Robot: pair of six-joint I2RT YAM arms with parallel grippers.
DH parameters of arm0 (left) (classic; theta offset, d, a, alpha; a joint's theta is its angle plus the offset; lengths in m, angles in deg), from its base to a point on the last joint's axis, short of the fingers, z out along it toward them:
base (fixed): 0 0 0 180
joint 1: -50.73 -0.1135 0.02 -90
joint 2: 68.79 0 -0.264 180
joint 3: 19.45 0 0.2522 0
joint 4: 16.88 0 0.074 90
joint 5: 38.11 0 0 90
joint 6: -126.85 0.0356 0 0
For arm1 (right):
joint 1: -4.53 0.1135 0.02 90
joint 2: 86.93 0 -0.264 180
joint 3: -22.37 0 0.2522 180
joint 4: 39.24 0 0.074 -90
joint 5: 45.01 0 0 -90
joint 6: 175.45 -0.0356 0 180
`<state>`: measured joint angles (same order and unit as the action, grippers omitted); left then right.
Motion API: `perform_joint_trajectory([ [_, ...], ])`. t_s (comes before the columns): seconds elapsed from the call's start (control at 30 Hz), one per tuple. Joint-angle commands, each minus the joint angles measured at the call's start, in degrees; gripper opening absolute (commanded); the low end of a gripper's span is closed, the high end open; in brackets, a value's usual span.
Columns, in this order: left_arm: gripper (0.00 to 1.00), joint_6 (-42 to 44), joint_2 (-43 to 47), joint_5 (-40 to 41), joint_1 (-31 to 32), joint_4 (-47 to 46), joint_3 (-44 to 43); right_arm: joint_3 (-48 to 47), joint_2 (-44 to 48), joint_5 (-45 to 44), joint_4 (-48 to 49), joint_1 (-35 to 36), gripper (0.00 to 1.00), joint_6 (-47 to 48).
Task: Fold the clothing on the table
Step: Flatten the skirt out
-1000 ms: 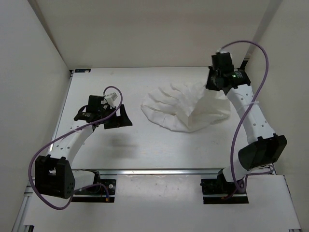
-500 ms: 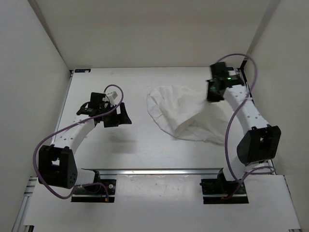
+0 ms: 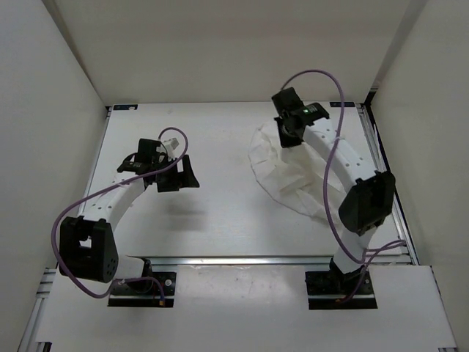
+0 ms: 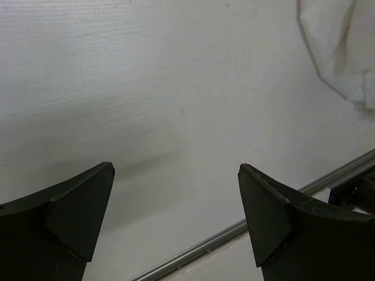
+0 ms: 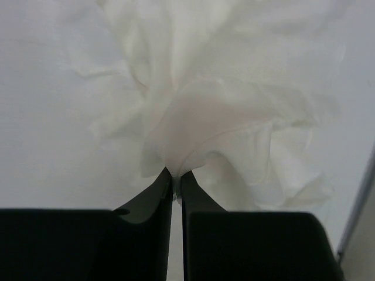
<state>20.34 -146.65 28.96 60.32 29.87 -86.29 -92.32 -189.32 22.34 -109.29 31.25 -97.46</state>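
The clothing [image 3: 294, 180] is a white crinkly garment bunched on the right half of the table [image 3: 212, 220]. My right gripper [image 3: 286, 137] hangs over its far edge, shut on a pinch of the fabric. In the right wrist view the jaws meet at the gripper [image 5: 176, 174] with the clothing [image 5: 222, 111] gathered up from them in folds. My left gripper [image 3: 180, 177] hovers open over bare table to the left, well apart from the garment. In the left wrist view that gripper [image 4: 176, 168] holds nothing, and a corner of the clothing [image 4: 341, 48] shows at the upper right.
White walls [image 3: 66, 88] close the table on the left, back and right. A metal rail [image 3: 242, 259] runs along the front edge, also visible as the rail [image 4: 234, 230] in the left wrist view. Purple cables [image 3: 322, 75] loop off both arms.
My right gripper has swung left along the back of the table with the fabric in it, dragging the garment's edge over itself. The left arm has barely shifted.
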Motion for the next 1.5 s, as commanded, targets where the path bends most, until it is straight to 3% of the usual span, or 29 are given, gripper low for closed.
perform_joint_trajectory([
  [0.0,0.98,1.13,0.52,0.00,0.26,0.40,-2.99,-11.99,-1.50,4.29,4.60,1.84,0.01,1.29],
  [0.13,0.98,1.66,0.08,0.96,0.78,0.67,-3.17,-3.53,12.96,8.14,29.14,1.50,0.00,5.67],
  [0.2,0.98,1.66,-0.27,0.79,0.87,0.41,-2.91,-1.29,16.60,10.26,34.40,-0.08,0.00,3.85],
  [0.33,0.98,1.48,-1.41,0.44,1.31,0.14,-3.08,-1.04,17.66,8.07,26.78,-3.95,0.00,2.26],
  [0.43,0.99,0.70,-2.90,-0.53,1.05,-0.56,-3.43,10.96,18.45,12.00,18.96,-7.72,0.00,-5.02],
  [0.6,0.98,-0.97,-5.19,-3.24,1.84,-2.32,-2.82,34.17,23.64,16.66,14.14,-10.89,0.00,-13.10],
  [0.77,0.97,-1.59,-6.42,-4.40,2.10,-3.99,-2.56,49.40,24.95,18.53,4.98,-7.83,0.00,-17.42],
  [0.93,0.93,-3.17,-10.01,-4.84,4.91,-5.57,-5.19,48.55,25.84,18.27,4.87,-8.43,0.00,-19.10],
  [1.03,0.99,-8.16,-13.53,-10.87,8.16,-13.27,-8.00,44.60,24.78,18.26,5.75,-9.84,0.00,-17.88],
  [1.23,0.99,-18.28,-21.88,-17.13,9.40,-28.58,-8.79,39.32,24.26,17.92,4.45,-11.43,0.00,-17.17],
  [1.47,0.77,-28.03,-28.21,-18.47,11.07,-47.46,-5.64,43.17,26.36,18.43,3.73,-9.77,0.00,-17.70],
])
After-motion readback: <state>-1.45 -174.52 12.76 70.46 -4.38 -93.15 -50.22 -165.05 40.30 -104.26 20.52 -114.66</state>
